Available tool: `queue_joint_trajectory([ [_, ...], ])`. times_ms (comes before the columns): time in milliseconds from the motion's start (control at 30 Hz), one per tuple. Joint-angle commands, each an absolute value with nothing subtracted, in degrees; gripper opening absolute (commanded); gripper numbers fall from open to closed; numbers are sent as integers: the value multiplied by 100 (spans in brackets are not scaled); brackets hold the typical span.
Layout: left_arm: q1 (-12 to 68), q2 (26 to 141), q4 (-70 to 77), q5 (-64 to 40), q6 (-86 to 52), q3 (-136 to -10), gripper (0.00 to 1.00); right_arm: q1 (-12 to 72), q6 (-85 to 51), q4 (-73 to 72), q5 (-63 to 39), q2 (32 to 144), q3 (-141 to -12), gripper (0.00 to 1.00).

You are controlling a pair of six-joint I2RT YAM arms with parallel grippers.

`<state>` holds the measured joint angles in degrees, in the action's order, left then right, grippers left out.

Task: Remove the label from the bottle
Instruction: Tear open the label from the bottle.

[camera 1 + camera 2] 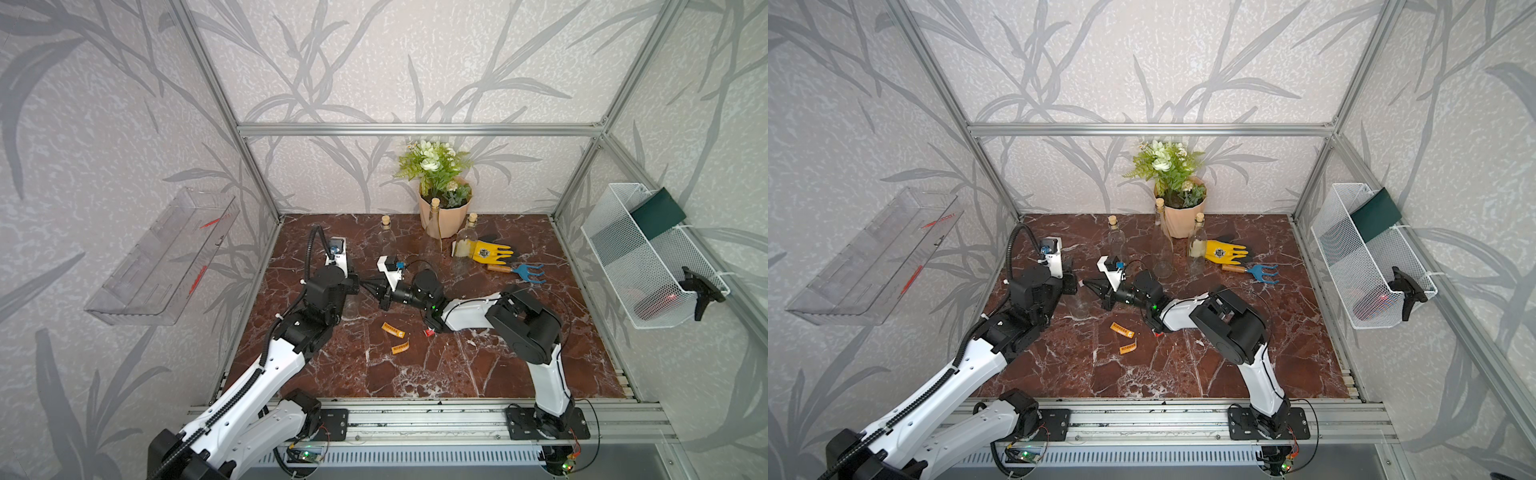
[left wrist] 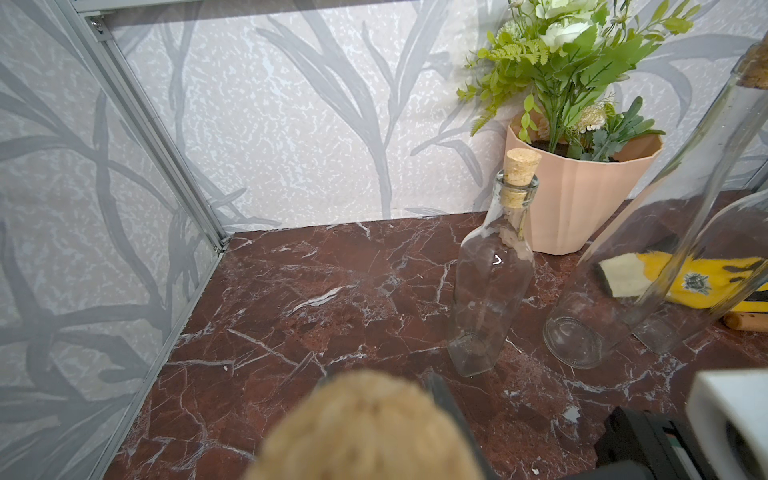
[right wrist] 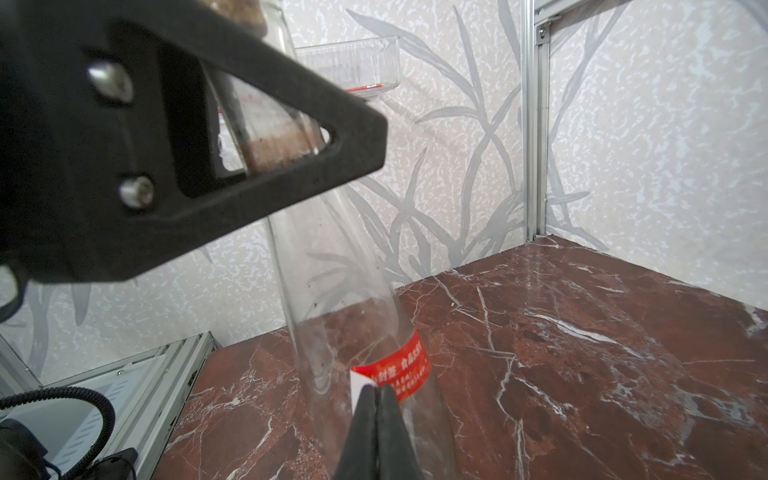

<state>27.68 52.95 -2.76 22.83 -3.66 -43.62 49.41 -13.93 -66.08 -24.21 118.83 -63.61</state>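
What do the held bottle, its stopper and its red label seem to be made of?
The bottle: clear glass, probably; glossy, transparent, the tabletop shows through it. The stopper: cork, apparently; tan, matte, grainy, though blurred. The red label: printed paper or film; white back where its edge lifts.

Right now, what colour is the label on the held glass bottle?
The paper label is red with white lettering; right wrist view shows it best.

Peach pot (image 1: 440, 222) with artificial flowers (image 1: 432, 166) upright at back wall. Yellow work glove (image 1: 492, 251) flat on marble tabletop (image 1: 415, 365); blue hand rake (image 1: 525, 272) just beside. White mesh basket (image 1: 615, 249) on right wall holds dark green flat item (image 1: 658, 212). Clear plastic tray (image 1: 166, 257) on left wall.
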Motion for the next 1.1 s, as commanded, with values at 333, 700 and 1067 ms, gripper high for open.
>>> queue_joint_trajectory([
  [333,2752,5186,-211,2335,-382,-4265,0,4856,-1356,-6453,-2070,11567,-6428,0],
  [700,2752,5168,-220,2307,-396,-4261,0,4825,-1314,-6129,-1891,11496,-6493,0],
  [1067,2754,5159,-212,2301,-403,-4244,0,4825,-1275,-5978,-1846,11486,-6579,0],
])
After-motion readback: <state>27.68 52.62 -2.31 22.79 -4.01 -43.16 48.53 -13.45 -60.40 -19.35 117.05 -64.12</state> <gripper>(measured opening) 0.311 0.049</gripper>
